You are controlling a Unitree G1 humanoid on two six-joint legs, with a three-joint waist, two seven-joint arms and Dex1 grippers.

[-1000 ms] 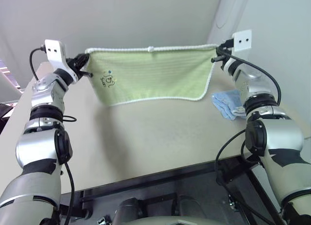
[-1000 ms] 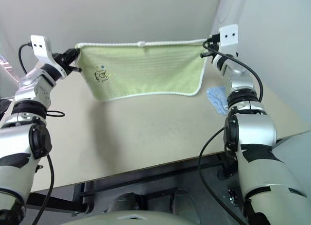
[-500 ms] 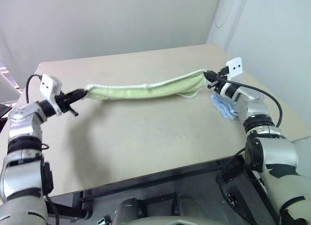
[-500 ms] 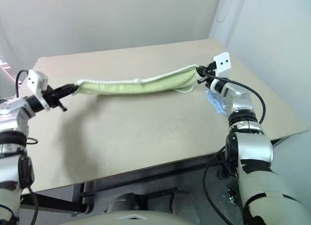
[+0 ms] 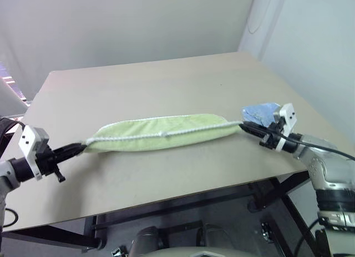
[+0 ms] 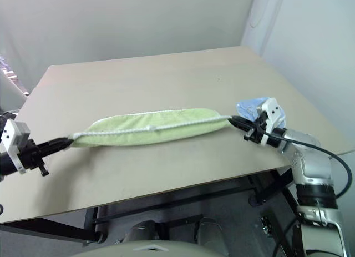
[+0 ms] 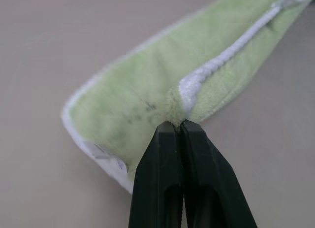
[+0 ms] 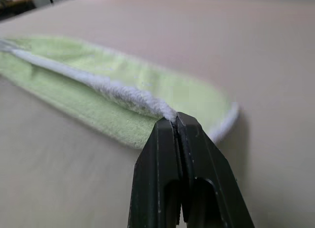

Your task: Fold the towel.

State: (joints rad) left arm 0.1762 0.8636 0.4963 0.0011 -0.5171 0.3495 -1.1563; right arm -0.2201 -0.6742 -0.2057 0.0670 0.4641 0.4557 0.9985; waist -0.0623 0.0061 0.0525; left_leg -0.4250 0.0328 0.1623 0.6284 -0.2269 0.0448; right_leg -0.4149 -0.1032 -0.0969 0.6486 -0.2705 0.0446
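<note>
The light green towel [image 5: 161, 134] lies stretched across the near part of the tan table [image 5: 138, 85], doubled over lengthwise, with its white corded edge running along the top. My left gripper [image 5: 82, 148] is shut on the towel's left corner [image 7: 177, 110], low over the table's near left edge. Over at the right end, my right gripper [image 5: 244, 125] is shut on the other corner [image 8: 165, 110]. The towel's body rests on the table between the two grippers.
A small light blue cloth [image 5: 260, 110] lies crumpled on the table just behind the right gripper, near the right edge. Grey walls rise beyond the table's far and right sides.
Both grippers came down and back toward the near edge, still shut on the corners. The towel went from hanging spread in the air to lying doubled on the table.
</note>
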